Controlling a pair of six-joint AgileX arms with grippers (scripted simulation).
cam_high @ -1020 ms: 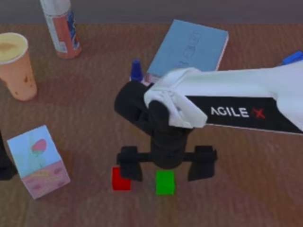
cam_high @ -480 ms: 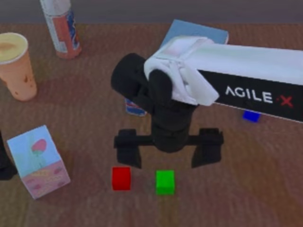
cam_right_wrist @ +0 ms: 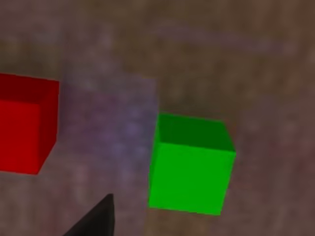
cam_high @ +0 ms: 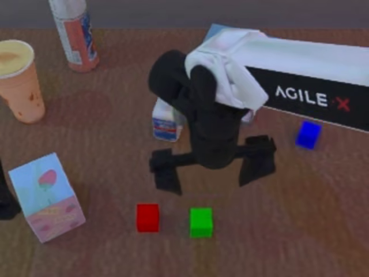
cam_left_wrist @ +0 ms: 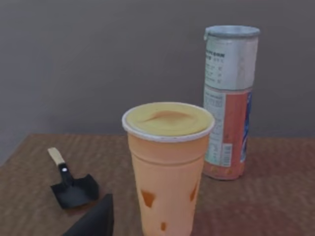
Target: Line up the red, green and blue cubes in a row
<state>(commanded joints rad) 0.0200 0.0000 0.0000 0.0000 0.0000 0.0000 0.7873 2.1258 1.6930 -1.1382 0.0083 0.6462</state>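
The red cube (cam_high: 147,217) and the green cube (cam_high: 200,222) sit side by side near the front edge, a small gap between them. Both also show in the right wrist view, the red cube (cam_right_wrist: 24,123) and the green cube (cam_right_wrist: 189,164). The blue cube (cam_high: 308,134) lies apart at the right, beside the right arm. My right gripper (cam_high: 212,179) hangs open and empty above the table, behind the red and green cubes; one of its fingertips (cam_right_wrist: 98,219) shows. My left gripper (cam_high: 4,201) is parked at the left edge, open, with one fingertip (cam_left_wrist: 96,221) in sight.
A white glue bottle (cam_high: 166,122) stands left of the right gripper, and a blue book (cam_high: 222,32) lies under the arm. An orange cup (cam_high: 18,78), a can (cam_high: 74,32) and a pictured box (cam_high: 46,196) stand at the left. A small black shovel (cam_left_wrist: 74,184) lies by the cup.
My right gripper has lifted off the green cube and drawn back and to the right, staying open. The blue cube and the glue bottle have come into sight.
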